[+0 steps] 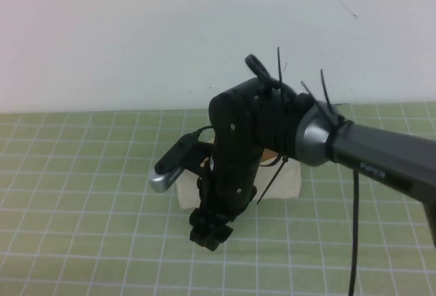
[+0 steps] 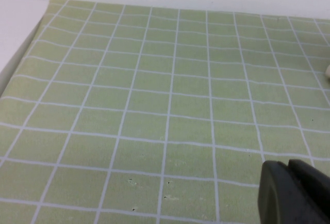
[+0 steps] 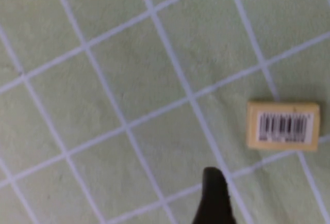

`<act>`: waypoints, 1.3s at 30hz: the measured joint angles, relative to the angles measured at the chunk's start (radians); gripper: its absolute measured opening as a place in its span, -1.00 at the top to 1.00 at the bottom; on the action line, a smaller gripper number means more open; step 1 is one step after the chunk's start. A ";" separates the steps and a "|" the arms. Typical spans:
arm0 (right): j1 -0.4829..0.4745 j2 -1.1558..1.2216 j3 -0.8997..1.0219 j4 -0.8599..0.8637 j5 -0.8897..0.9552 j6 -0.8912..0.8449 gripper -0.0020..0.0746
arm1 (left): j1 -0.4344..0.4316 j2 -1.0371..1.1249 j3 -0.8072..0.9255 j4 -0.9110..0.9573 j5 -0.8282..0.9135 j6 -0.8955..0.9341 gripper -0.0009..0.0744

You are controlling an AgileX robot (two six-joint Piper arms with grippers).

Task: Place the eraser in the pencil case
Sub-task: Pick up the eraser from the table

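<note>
The eraser (image 3: 282, 126), a small tan block with a white barcode label, lies flat on the green grid mat in the right wrist view. My right gripper (image 1: 211, 233) points straight down over the mat in front of the pencil case (image 1: 287, 184), a cream pouch mostly hidden behind the arm. One dark fingertip (image 3: 213, 190) shows beside the eraser, apart from it; the other is out of frame. The gripper holds nothing. In the high view the eraser is hidden. My left gripper (image 2: 295, 185) is shut and empty, high over bare mat.
The green grid mat (image 1: 82, 194) covers the table up to a white wall at the back. The mat's edge (image 2: 20, 53) shows in the left wrist view. A cable (image 1: 354, 234) hangs from the right arm.
</note>
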 joint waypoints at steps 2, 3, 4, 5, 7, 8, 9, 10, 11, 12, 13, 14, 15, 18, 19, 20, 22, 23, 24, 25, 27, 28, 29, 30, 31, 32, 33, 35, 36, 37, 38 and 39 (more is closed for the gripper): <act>0.004 0.012 0.000 -0.005 -0.020 0.022 -0.30 | 0.000 0.000 0.000 0.000 0.000 0.000 0.98; 0.006 0.020 -0.002 -0.014 -0.029 0.033 -0.29 | 0.000 0.000 0.000 0.000 0.000 0.000 0.98; 0.010 0.024 -0.002 -0.022 -0.038 0.043 -0.29 | 0.000 0.000 0.000 0.000 0.000 0.000 0.98; 0.012 0.028 -0.003 -0.028 -0.045 0.048 -0.29 | 0.000 0.000 0.000 0.000 0.000 0.000 0.98; 0.014 0.039 -0.004 -0.037 -0.059 0.059 -0.30 | 0.000 0.000 0.000 0.000 0.000 0.000 0.98; 0.014 0.043 -0.006 -0.040 -0.067 0.061 -0.31 | 0.000 0.000 0.000 0.000 0.000 0.000 0.98; 0.014 0.049 -0.006 -0.045 -0.075 0.065 -0.32 | 0.000 0.000 0.000 0.000 0.000 0.000 0.98; 0.014 0.055 -0.006 -0.047 -0.081 0.067 -0.32 | 0.000 0.000 0.000 0.000 0.000 0.000 0.98; 0.014 0.060 -0.006 -0.049 -0.086 0.067 -0.32 | 0.000 0.000 0.000 0.000 0.000 0.000 0.98; 0.014 0.069 -0.006 -0.053 -0.093 0.068 -0.32 | 0.000 0.000 0.000 0.000 0.000 0.000 0.98; 0.015 0.077 -0.006 -0.056 -0.098 0.068 -0.32 | 0.000 0.000 0.000 0.000 0.000 0.000 0.98; 0.015 0.083 -0.006 -0.056 -0.102 0.068 -0.32 | 0.000 0.000 0.000 0.000 0.000 0.000 0.98; 0.018 0.089 -0.006 -0.056 -0.107 0.068 -0.32 | 0.000 0.000 0.000 0.000 0.000 0.000 0.98; 0.022 0.100 -0.006 -0.062 -0.115 0.068 -0.32 | 0.000 0.000 0.000 -0.001 0.000 0.000 0.98; 0.022 0.106 -0.006 -0.063 -0.118 0.068 -0.32 | 0.000 0.000 0.000 -0.001 0.000 0.000 0.98; 0.022 0.106 -0.006 -0.070 -0.119 0.068 -0.32 | 0.000 0.000 0.000 -0.001 0.000 0.000 0.98; 0.022 0.108 -0.008 -0.076 -0.120 0.068 -0.27 | 0.000 0.000 0.000 -0.001 0.000 0.000 0.98; 0.022 0.109 -0.008 -0.078 -0.120 0.070 -0.23 | 0.000 0.000 0.000 -0.001 0.000 0.000 0.98; 0.022 0.109 -0.008 -0.080 -0.120 0.069 -0.18 | 0.000 0.000 0.000 -0.001 0.000 0.000 0.98; 0.022 0.109 -0.008 -0.080 -0.120 0.072 -0.10 | 0.000 0.000 0.000 -0.001 0.000 0.000 0.98; 0.022 0.110 -0.012 -0.085 -0.120 0.083 0.10 | 0.000 0.000 0.000 -0.001 0.000 0.000 0.98; 0.022 0.113 -0.018 -0.085 -0.111 0.096 0.16 | 0.000 0.000 0.000 -0.001 0.000 0.000 0.98; 0.022 0.113 -0.026 -0.085 -0.097 0.102 0.15 | 0.000 0.000 0.000 -0.001 0.000 0.000 0.98; 0.022 0.115 -0.037 -0.085 -0.075 0.112 0.15 | 0.000 0.000 0.000 -0.001 0.000 0.000 0.98; 0.022 0.116 -0.052 -0.085 -0.049 0.117 0.15 | 0.000 0.000 0.000 -0.001 0.000 0.000 0.98; 0.022 0.116 -0.067 -0.085 -0.024 0.121 0.15 | 0.000 0.000 0.000 -0.001 0.000 0.000 0.98; 0.024 0.116 -0.088 -0.085 0.010 0.121 0.15 | 0.000 0.000 0.000 -0.002 0.000 0.000 0.98; 0.028 0.109 -0.133 -0.085 0.068 0.124 0.15 | 0.000 0.000 0.000 -0.002 0.000 0.000 0.98; 0.030 0.099 -0.151 -0.085 0.095 0.125 0.15 | 0.000 0.000 0.000 -0.002 0.000 0.000 0.98; 0.032 0.083 -0.166 -0.085 0.111 0.126 0.15 | 0.000 0.000 0.000 -0.002 0.000 0.000 0.98; 0.034 0.067 -0.177 -0.085 0.122 0.126 0.15 | 0.000 0.000 0.000 -0.002 0.000 0.000 0.98; 0.038 0.045 -0.190 -0.085 0.130 0.126 0.15 | 0.000 0.000 0.000 -0.002 0.000 0.000 0.98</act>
